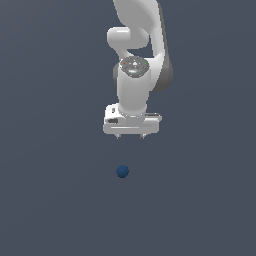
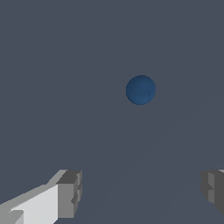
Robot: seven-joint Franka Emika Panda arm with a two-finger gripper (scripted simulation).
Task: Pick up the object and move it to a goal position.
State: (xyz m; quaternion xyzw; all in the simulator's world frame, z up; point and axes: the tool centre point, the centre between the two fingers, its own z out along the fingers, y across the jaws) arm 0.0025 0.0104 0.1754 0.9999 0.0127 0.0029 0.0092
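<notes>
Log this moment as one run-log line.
phase: approach | claw: open, empty | blue ball: on surface, apart from claw, not between fingers | lift: not yet

A plain grey-blue floor [image 1: 50, 200] carries only a small dark blue ball [image 1: 122, 171].

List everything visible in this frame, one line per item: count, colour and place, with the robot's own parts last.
small smooth dark blue ball: one, dark blue, lying on the surface, apart from the gripper and not between its fingers; it also shows in the wrist view.
plain flat surface: one, dark grey-blue, fills the background in both views.
white Franka arm: one, white with dark joints, comes in from the top of the exterior view.
white gripper: one, white body with grey fingertips, open, holding nothing.
</notes>
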